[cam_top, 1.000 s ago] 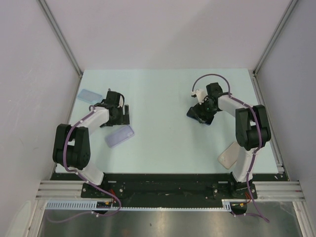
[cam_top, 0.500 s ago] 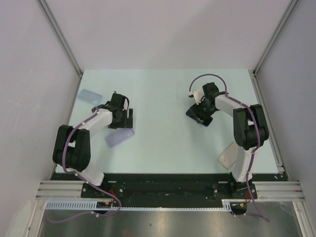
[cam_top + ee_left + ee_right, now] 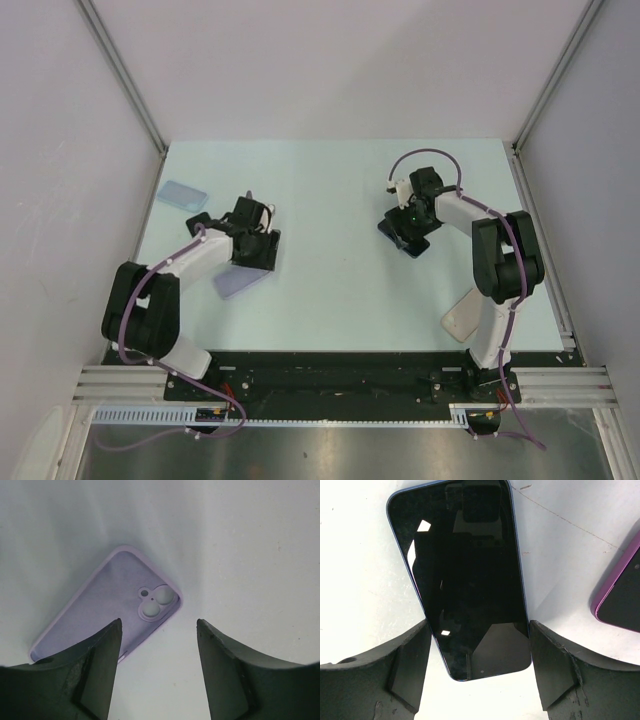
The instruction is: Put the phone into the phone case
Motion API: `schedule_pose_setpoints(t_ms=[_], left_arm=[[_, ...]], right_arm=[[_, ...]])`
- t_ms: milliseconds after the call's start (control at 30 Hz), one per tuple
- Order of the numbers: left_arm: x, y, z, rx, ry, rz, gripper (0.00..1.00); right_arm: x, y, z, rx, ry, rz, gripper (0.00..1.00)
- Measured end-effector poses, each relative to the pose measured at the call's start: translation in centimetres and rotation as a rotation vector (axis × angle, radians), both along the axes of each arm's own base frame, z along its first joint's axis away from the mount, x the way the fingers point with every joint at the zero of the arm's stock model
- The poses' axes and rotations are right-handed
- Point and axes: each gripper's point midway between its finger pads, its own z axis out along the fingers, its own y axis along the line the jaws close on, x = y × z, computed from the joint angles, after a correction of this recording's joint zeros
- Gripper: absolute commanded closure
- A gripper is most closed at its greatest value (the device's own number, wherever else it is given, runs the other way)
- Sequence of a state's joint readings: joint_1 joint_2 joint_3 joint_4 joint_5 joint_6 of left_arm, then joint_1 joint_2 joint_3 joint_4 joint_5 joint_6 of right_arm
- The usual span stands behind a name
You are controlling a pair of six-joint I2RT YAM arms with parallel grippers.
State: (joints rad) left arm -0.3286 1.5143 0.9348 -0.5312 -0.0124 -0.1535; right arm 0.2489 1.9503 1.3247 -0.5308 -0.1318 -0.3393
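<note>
The left gripper (image 3: 158, 625) hangs open over the lilac phone case (image 3: 107, 610), whose near end is hidden behind one finger. The right gripper (image 3: 480, 626) grips the dark phone (image 3: 465, 570); right of it lies a magenta-rimmed thing (image 3: 620, 600), perhaps another phone.

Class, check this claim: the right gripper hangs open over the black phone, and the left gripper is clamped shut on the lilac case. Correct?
Not quite. The left wrist view shows the left gripper open above the lilac case, not shut on it. The right gripper is closed on the black phone.
</note>
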Motion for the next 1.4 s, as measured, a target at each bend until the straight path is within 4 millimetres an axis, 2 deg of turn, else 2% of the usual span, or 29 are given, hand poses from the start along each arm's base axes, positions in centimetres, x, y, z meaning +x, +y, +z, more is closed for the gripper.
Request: schedule_pose_setpoints(t_ms=[267, 467, 567, 600, 667, 700, 800, 933, 1167, 1233, 1333, 1400], left_arm=[[-1.7, -2.1, -2.3, 0.082, 0.062, -0.119, 0.38], [-2.2, -1.9, -3.5, 0.141, 0.088, -0.145, 0.50], [-2.0, -1.5, -3.7, 0.164, 0.087, -0.142, 0.59], [-1.9, -1.4, -3.7, 0.172, 0.085, -0.139, 0.70], [-1.8, -1.3, -3.7, 0.182, 0.083, -0.137, 0.80], [-1.7, -1.3, -3.7, 0.187, 0.085, -0.136, 0.89], [-1.8, -1.6, -3.7, 0.189, 0.093, -0.138, 1.00], [-2.2, -3.4, -3.5, 0.134, 0.124, -0.135, 1.00], [-3.2, -9.8, -2.5, -0.136, 0.178, -0.067, 1.00], [-3.3, -11.3, -2.3, -0.205, 0.197, -0.031, 0.94], [-3.1, -13.2, -1.9, -0.307, 0.220, 0.029, 0.91], [-2.8, -14.4, -1.5, -0.361, 0.226, 0.063, 0.83]], right_arm=[[0.5, -0.7, 0.3, 0.073, 0.012, -0.083, 0.51], [0.6, -1.2, 0.4, 0.091, 0.016, -0.114, 0.50], [0.6, -1.2, 0.4, 0.091, 0.017, -0.114, 0.51], [0.6, -1.2, 0.4, 0.091, 0.016, -0.115, 0.51], [0.6, -1.2, 0.4, 0.092, 0.016, -0.115, 0.52], [0.6, -1.2, 0.4, 0.092, 0.017, -0.116, 0.52], [0.6, -1.2, 0.4, 0.092, 0.017, -0.127, 0.52], [0.5, -0.9, 0.4, 0.065, 0.017, -0.160, 0.51], [-0.2, 0.7, 0.2, 0.015, 0.061, -0.208, 0.52], [-0.5, 0.9, 0.2, 0.007, 0.070, -0.231, 0.53], [-1.0, 0.8, 0.1, -0.004, 0.093, -0.278, 0.54], [-1.3, 0.8, 0.0, -0.003, 0.106, -0.311, 0.55]])
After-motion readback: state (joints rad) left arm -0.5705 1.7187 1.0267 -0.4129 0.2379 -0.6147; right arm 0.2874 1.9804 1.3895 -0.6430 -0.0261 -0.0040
